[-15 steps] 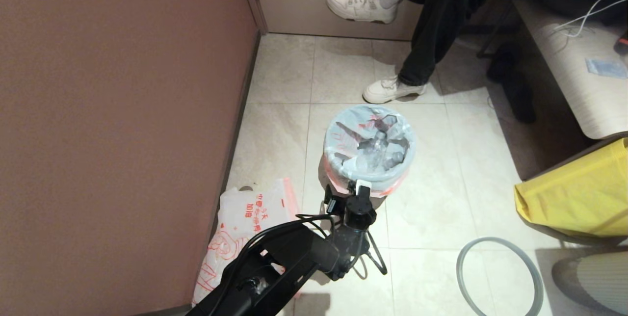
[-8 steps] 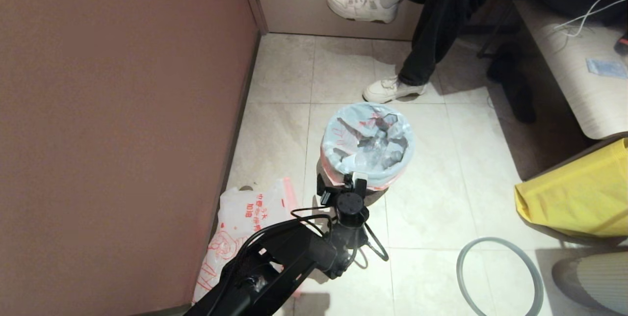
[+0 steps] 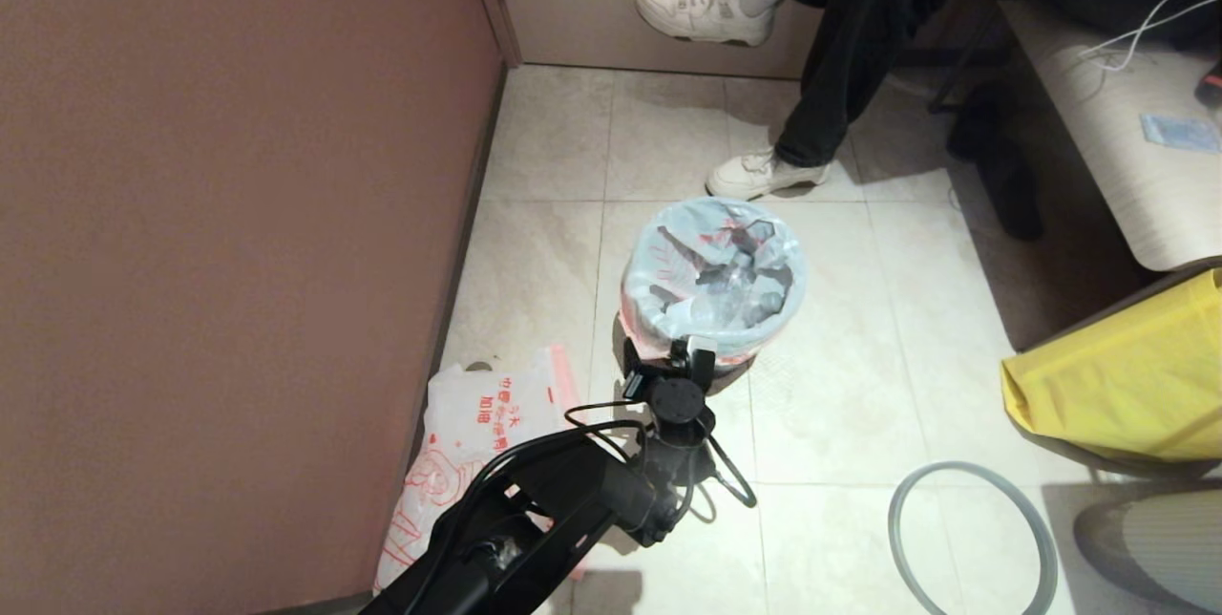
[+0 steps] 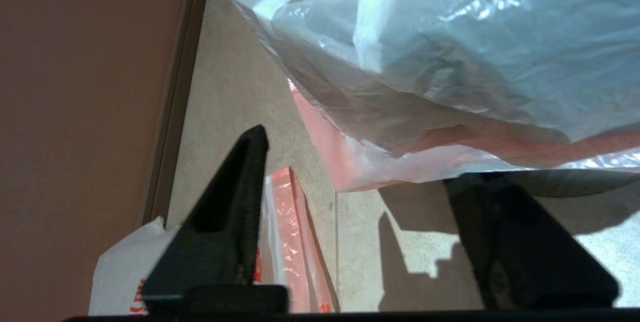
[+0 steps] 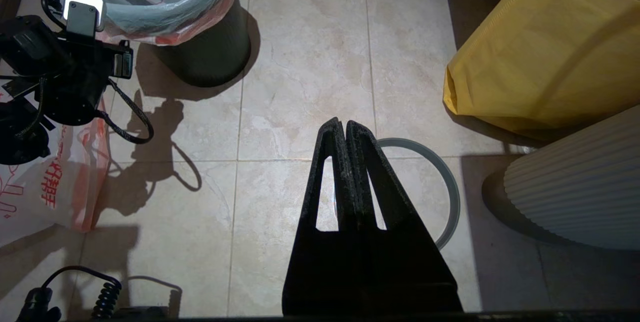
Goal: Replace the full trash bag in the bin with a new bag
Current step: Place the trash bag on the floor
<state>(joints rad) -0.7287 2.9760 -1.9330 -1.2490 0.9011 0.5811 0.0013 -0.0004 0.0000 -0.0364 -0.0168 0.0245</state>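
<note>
The full trash bag (image 3: 711,276) lines the bin (image 5: 210,57) in the middle of the tiled floor, its pink-red edge folded over the rim and bottles showing inside. My left gripper (image 3: 673,357) is at the bin's near side, just under the rim. In the left wrist view the left gripper (image 4: 357,162) is open, and the bag's overhanging pink edge (image 4: 350,172) hangs just ahead of its fingertips. The new bag (image 3: 477,434) lies flat by the wall, to the left of that arm. My right gripper (image 5: 345,124) is shut and empty above the floor.
The bin's grey ring rim (image 3: 969,468) lies on the floor at the near right. A large yellow bag (image 3: 1127,376) stands right of it, beside a white ribbed object (image 5: 575,187). A seated person's shoe (image 3: 764,174) rests beyond the bin. A brown wall (image 3: 239,214) runs along the left.
My left gripper has moved a little left and forward, up to the bin's near rim. The bag's near overhanging edge has shifted with it. The right gripper shows no change.
</note>
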